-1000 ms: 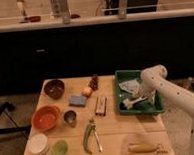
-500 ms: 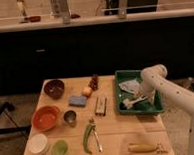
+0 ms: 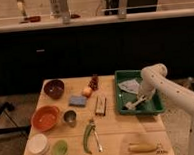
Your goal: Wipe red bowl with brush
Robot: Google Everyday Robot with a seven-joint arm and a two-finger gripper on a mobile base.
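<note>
The red bowl (image 3: pixel 45 118) is a wide orange-red bowl at the left of the wooden table. It is upright and nothing is in it. The brush (image 3: pixel 132 104) has a pale handle and lies in the green tray (image 3: pixel 155 108) at the right, its head toward the tray's front left. My gripper (image 3: pixel 141 97) hangs from the white arm and reaches down into the tray, right at the brush's upper end. It is far to the right of the red bowl.
A maroon bowl (image 3: pixel 54 88), a metal cup (image 3: pixel 69 117), a blue sponge (image 3: pixel 77 100), an orange fruit (image 3: pixel 86 92), a wooden block (image 3: pixel 100 105), a green-handled utensil (image 3: pixel 87 138), a white cup (image 3: pixel 38 144), a green cup (image 3: pixel 59 149) and a yellow item (image 3: pixel 143 147) lie on the table. A pale cloth (image 3: pixel 128 86) is in the tray.
</note>
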